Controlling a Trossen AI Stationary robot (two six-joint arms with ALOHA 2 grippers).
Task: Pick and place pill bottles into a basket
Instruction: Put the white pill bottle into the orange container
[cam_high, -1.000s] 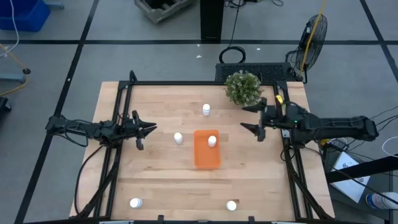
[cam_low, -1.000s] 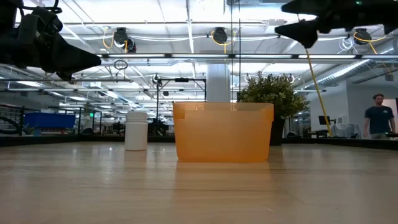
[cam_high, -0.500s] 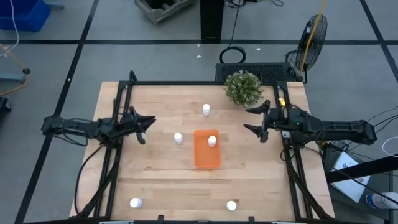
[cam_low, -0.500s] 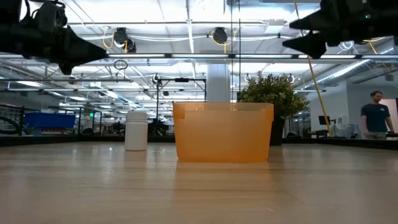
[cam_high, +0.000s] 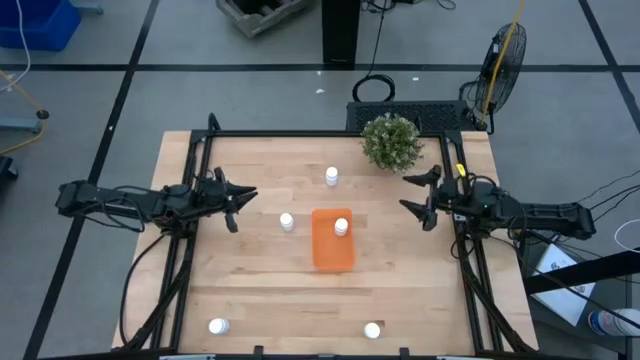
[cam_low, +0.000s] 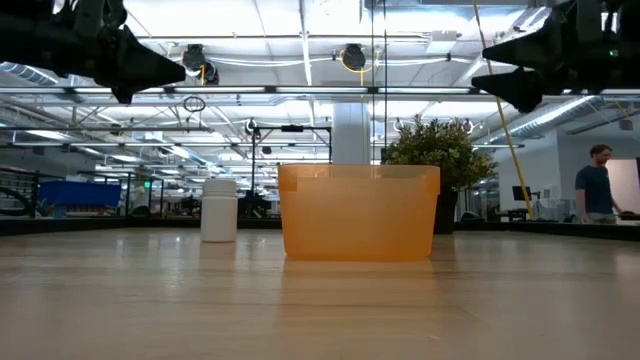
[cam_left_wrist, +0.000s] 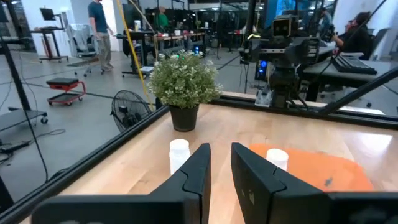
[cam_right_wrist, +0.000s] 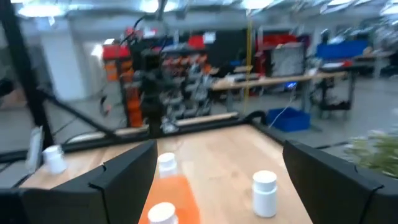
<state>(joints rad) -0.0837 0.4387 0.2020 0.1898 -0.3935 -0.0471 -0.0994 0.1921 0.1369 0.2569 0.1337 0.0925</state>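
Observation:
The orange basket (cam_high: 331, 248) lies mid-table with one white pill bottle (cam_high: 341, 227) standing in its far end. Others stand on the wood: one left of the basket (cam_high: 287, 221), one farther back (cam_high: 332, 176), and two by the near edge (cam_high: 218, 326) (cam_high: 372, 330). My left gripper (cam_high: 243, 200) hangs above the table's left part, level and pointing at the basket. Its fingers (cam_left_wrist: 198, 163) are parted by a narrow gap with nothing in it. My right gripper (cam_high: 404, 194) hovers wide open and empty right of the basket (cam_right_wrist: 177, 190).
A green potted plant (cam_high: 392, 141) stands at the far edge of the table, right of centre. Black frame rails (cam_high: 190, 250) run along the table's left, right and far sides. Bare wood lies between the basket and the two near bottles. A person (cam_low: 597, 185) stands in the room behind.
My left gripper has risen and come a little toward the basket. My right gripper has sunk and drawn back toward the table's right edge, still wide open. The bottles and basket have stayed put.

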